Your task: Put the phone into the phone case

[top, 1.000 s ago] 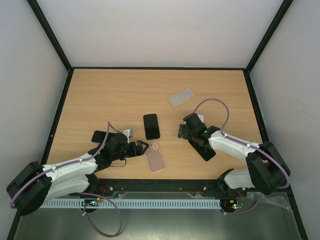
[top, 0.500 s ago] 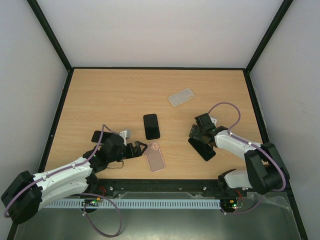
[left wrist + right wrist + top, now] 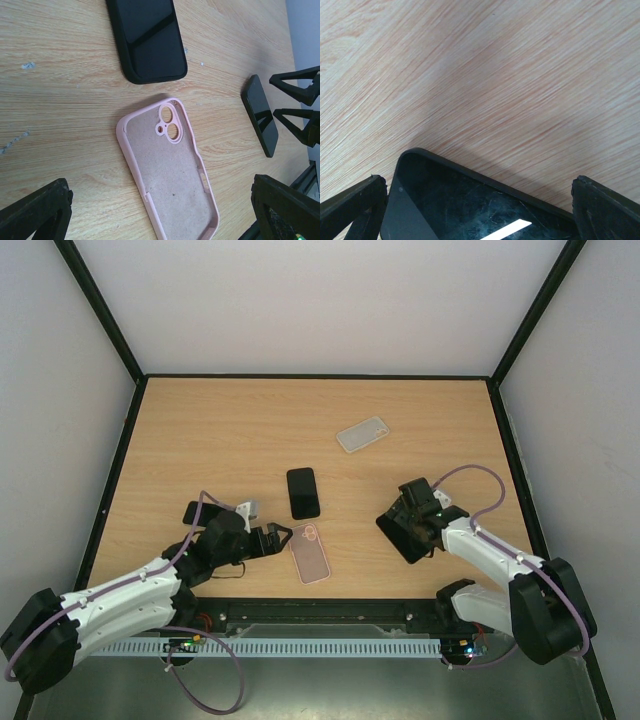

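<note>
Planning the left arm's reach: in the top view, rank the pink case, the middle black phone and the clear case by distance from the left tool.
1. pink case, just right of the left tool.
2. middle black phone, a little farther up the table.
3. clear case, far back, to the right.

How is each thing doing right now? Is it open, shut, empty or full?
pink phone case: empty, lying inside-up
clear case: lying flat, looks empty
middle black phone: lying flat, screen dark
right black phone: lying flat, screen dark
left gripper: open, holding nothing
right gripper: open, over the right black phone's end
</note>
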